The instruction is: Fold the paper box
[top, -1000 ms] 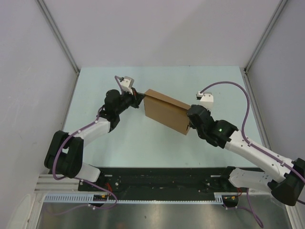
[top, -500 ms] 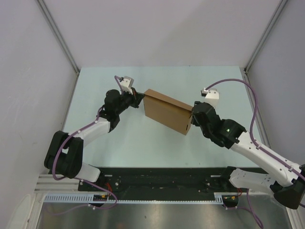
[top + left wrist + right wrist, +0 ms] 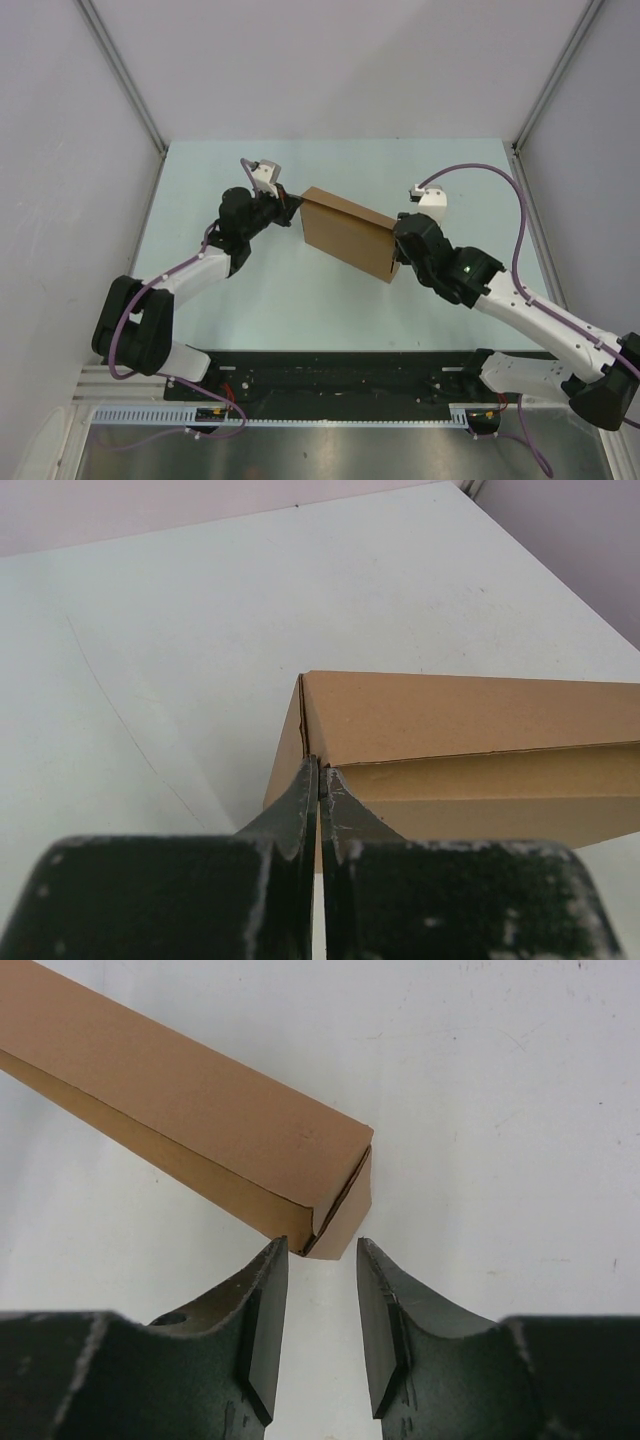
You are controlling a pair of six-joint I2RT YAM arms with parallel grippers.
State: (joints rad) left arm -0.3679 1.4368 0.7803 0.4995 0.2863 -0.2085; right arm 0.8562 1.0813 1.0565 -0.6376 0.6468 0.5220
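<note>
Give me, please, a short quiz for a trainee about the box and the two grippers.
1. True or false: the left gripper is open.
2. The box is: A a flat sheet; B folded up; C crushed.
3. What sits just ahead of the right gripper?
Key: 1 false; 2 B; 3 the box's end corner.

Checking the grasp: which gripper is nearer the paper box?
Left. The left gripper is shut on one corner of the paper box. The right gripper is open at the opposite end, tips just short of that corner, not touching.
</note>
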